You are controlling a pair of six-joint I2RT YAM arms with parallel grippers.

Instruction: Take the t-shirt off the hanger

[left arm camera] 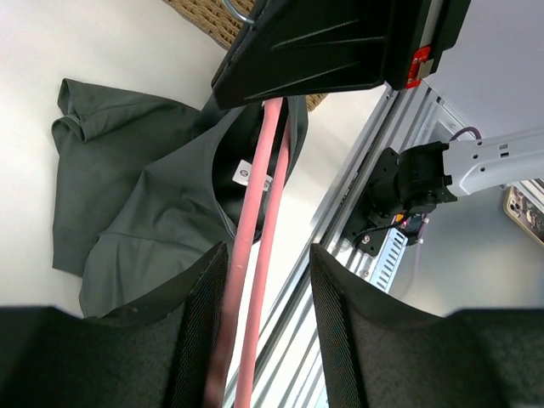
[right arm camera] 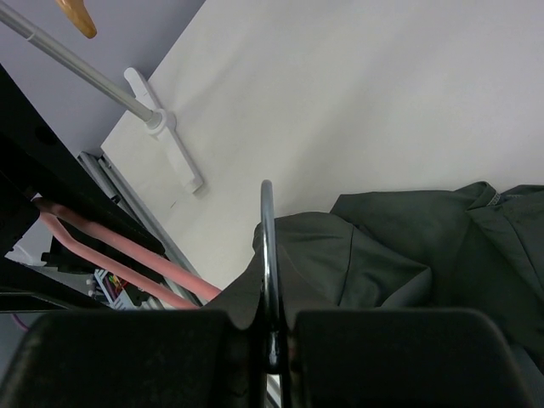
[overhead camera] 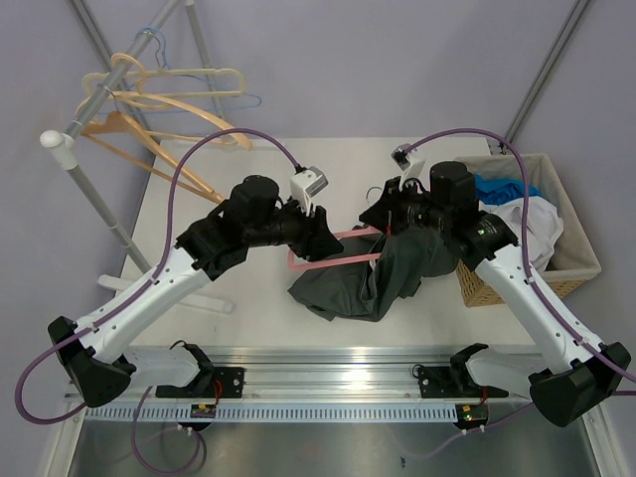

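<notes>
Here, your left gripper (left arm camera: 268, 255) stands apart around the pink hanger (left arm camera: 253, 195), your right gripper (right arm camera: 268, 336) is clamped on its hook (right arm camera: 266, 246), and the grey t-shirt (overhead camera: 368, 283) drapes from it onto the counter (overhead camera: 253, 323); squeezing off-centre could trap collar fabric.

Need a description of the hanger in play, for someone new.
In the middle of the white table sits a crumpled dark grey t-shirt. The slim pink hanger pokes from its collar. Every other hanger is pale wood or blue wire, on the rack.
</notes>
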